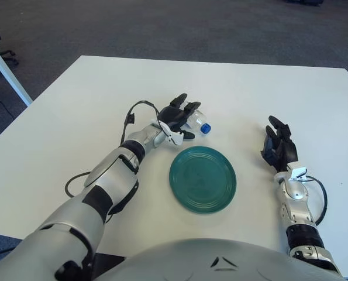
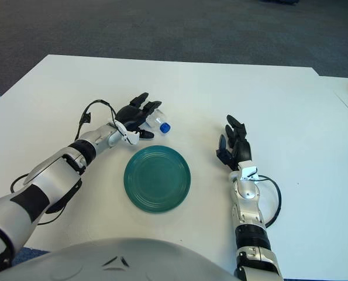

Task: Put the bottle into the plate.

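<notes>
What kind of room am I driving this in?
Probably an office or lab: dark carpet floor around a plain white table, with part of another desk at the left edge.

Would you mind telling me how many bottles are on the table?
1: a bottle with a blue cap, by the open left hand, just beyond the green plate. None shows elsewhere.
</notes>
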Controlling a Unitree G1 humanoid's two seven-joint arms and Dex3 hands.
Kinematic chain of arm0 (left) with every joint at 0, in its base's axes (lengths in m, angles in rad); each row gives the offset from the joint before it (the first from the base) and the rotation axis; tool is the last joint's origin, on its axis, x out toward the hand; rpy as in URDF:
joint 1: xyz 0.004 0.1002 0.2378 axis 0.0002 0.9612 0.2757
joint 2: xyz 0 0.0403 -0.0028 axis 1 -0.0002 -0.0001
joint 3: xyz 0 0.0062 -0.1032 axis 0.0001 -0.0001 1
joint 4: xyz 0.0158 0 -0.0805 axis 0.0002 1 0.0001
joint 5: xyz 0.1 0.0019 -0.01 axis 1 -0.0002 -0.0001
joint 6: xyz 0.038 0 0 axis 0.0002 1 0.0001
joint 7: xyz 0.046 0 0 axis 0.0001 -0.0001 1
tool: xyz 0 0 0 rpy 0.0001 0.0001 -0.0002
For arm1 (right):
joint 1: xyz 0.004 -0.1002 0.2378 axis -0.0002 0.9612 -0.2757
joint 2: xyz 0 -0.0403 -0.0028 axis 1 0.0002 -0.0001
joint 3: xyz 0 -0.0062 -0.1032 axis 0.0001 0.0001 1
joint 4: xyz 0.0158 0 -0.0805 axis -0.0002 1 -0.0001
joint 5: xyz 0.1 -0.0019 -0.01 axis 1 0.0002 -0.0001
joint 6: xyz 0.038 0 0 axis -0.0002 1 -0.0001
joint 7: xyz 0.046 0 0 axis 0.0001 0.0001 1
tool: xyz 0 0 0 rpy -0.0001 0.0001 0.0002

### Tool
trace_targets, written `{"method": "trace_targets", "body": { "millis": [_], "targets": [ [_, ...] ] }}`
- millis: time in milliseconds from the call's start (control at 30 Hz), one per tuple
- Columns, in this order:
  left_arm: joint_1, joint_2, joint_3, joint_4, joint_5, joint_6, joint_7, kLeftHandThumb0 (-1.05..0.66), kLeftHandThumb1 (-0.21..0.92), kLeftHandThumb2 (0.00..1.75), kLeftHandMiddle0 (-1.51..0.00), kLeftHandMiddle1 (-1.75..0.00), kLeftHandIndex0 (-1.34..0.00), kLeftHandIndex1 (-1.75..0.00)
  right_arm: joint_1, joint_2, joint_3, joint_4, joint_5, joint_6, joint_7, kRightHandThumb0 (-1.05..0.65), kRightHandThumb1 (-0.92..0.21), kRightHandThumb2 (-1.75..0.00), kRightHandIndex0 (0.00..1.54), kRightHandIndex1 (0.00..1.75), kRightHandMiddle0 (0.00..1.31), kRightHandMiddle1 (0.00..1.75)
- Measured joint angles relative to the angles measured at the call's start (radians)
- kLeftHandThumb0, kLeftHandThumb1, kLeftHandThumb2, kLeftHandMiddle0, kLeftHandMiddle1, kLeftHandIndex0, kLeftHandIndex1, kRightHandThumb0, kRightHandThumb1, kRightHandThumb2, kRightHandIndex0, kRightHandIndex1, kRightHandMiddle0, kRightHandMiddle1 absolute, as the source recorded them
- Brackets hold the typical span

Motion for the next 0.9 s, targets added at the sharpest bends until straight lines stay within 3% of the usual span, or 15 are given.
{"method": "trace_targets", "body": {
  "millis": [67, 100, 167, 200, 233, 300, 533, 600, 667, 733, 800, 900],
  "targets": [
    [-0.006, -0.010, -0.007, 0.006, 0.000, 0.018, 0.001, -0.95, 0.92, 0.21, -0.48, -0.09, -0.03, -0.76, 0.009, 0.000, -0.001, -0.010, 0.000, 0.002, 0.000, -0.68, -0.92, -0.79, 0.24, 0.00, 0.00, 0.53],
    [-0.008, -0.013, -0.012, 0.008, 0.001, 0.025, 0.001, -0.94, 0.92, 0.19, -0.46, -0.24, -0.03, -0.81, 0.014, 0.000, -0.002, -0.016, 0.000, 0.003, 0.001, -0.68, -0.92, -0.79, 0.24, 0.00, 0.00, 0.52],
    [-0.011, -0.016, -0.024, 0.009, 0.004, 0.036, 0.006, -0.89, 0.92, 0.13, -0.33, -0.97, -0.09, -1.01, 0.025, 0.000, -0.004, -0.027, 0.001, 0.004, 0.003, -0.67, -0.92, -0.79, 0.24, 0.00, 0.00, 0.52],
    [-0.012, -0.017, -0.032, 0.009, 0.006, 0.041, 0.012, -0.87, 0.91, 0.11, -0.31, -1.25, -0.13, -1.12, 0.029, 0.000, -0.006, -0.032, 0.002, 0.006, 0.005, -0.67, -0.92, -0.80, 0.24, 0.00, 0.00, 0.52],
    [-0.014, -0.017, -0.039, 0.009, 0.010, 0.045, 0.019, -0.85, 0.91, 0.09, -0.30, -1.43, -0.15, -1.19, 0.033, 0.000, -0.007, -0.036, 0.002, 0.008, 0.006, -0.67, -0.92, -0.80, 0.24, 0.00, 0.00, 0.52],
    [-0.019, -0.018, -0.052, 0.010, 0.017, 0.051, 0.025, -0.83, 0.90, 0.08, -0.32, -1.58, -0.18, -1.26, 0.040, 0.000, -0.009, -0.045, 0.002, 0.012, 0.006, -0.67, -0.92, -0.80, 0.24, 0.00, 0.00, 0.52],
    [-0.035, -0.025, -0.087, 0.017, 0.035, 0.064, 0.027, -0.65, 0.88, 0.06, -0.48, -1.73, -0.29, -1.44, 0.066, 0.000, -0.012, -0.076, -0.001, 0.019, 0.001, -0.67, -0.92, -0.82, 0.25, 0.01, 0.00, 0.52],
    [-0.039, -0.029, -0.096, 0.019, 0.039, 0.073, 0.027, -0.50, 0.81, 0.33, -0.53, -1.74, -0.44, -1.45, 0.075, 0.001, -0.012, -0.090, -0.003, 0.026, -0.002, -0.66, -0.92, -0.82, 0.25, 0.01, 0.00, 0.52],
    [-0.041, -0.032, -0.107, 0.019, 0.043, 0.084, 0.027, -0.45, 0.73, 0.51, -0.57, -1.74, -0.49, -1.48, 0.089, 0.003, -0.012, -0.106, -0.003, 0.031, -0.003, -0.67, -0.92, -0.83, 0.25, 0.00, 0.00, 0.52],
    [-0.043, -0.035, -0.115, 0.020, 0.047, 0.094, 0.027, -0.42, 0.69, 0.61, -0.60, -1.74, -0.51, -1.50, 0.100, 0.003, -0.012, -0.117, -0.003, 0.031, -0.003, -0.67, -0.92, -0.83, 0.25, 0.00, 0.00, 0.52],
    [-0.045, -0.037, -0.125, 0.021, 0.051, 0.103, 0.029, -0.42, 0.57, 0.87, -0.66, -1.75, -0.51, -1.62, 0.106, 0.004, -0.012, -0.122, -0.003, 0.031, -0.002, -0.67, -0.92, -0.85, 0.24, 0.00, 0.00, 0.51],
    [-0.047, -0.043, -0.156, 0.024, 0.077, 0.129, 0.067, -0.43, 0.48, 1.06, -0.76, -1.75, -0.51, -1.70, 0.115, 0.004, -0.008, -0.123, -0.001, 0.015, 0.014, -0.68, -0.92, -0.87, 0.24, 0.00, 0.00, 0.51]
  ]
}}
